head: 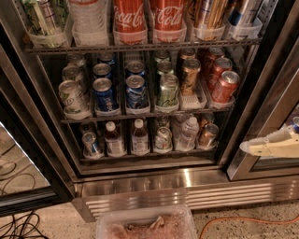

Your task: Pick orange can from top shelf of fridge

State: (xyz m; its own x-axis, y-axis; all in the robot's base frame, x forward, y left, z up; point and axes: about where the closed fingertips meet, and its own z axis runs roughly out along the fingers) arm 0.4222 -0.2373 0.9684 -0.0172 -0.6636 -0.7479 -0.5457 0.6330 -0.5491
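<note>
The floor [56,223] is showing as pale speckled stone (terrazzo, by the look of it), running along the bottom edge. Black cables [18,226] are lying tangled on it in the bottom-left corner, and an orange cable [247,220] is snaking across the bottom right. A clear plastic tub [140,218] is sitting at bottom centre with something pinkish inside. Warm light is glinting off the steel base of the fridge [187,182] just above it. The cream-coloured gripper [247,147] is hanging at the right edge, above the orange cable.
</note>
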